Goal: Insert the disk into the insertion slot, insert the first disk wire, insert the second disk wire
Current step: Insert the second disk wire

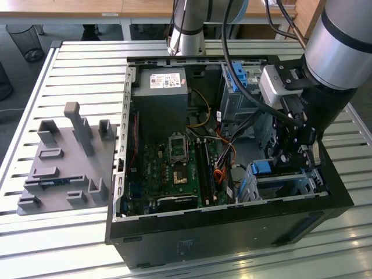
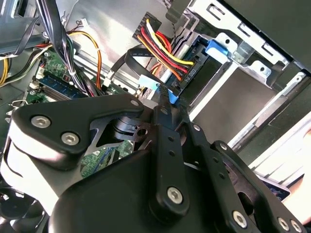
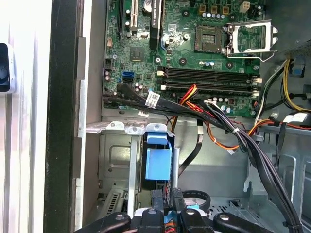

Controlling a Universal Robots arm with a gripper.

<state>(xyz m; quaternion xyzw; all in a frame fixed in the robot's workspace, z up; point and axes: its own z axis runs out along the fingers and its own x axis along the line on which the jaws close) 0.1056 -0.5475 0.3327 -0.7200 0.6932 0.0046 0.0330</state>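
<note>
The open black steel computer case (image 1: 232, 224) lay on its side on the slatted metal table (image 1: 75, 70). The silver-black disk in its bright blue plastic caddy (image 3: 158, 162) sat seated in the silver sheet-metal insertion slot (image 3: 114, 160), at the case's front corner on the exterior view's right. My gripper (image 3: 167, 200) hung just above the slot. My jaws stood nearly closed on a small blue-ended flat cable connector (image 2: 170, 97). Risk: a tilted connector could jam or bend against the disk's port. The loose, glossy bundle of black, red and yellow wires (image 3: 228, 128) nearby could snag my fingers (image 2: 163, 116).
</note>
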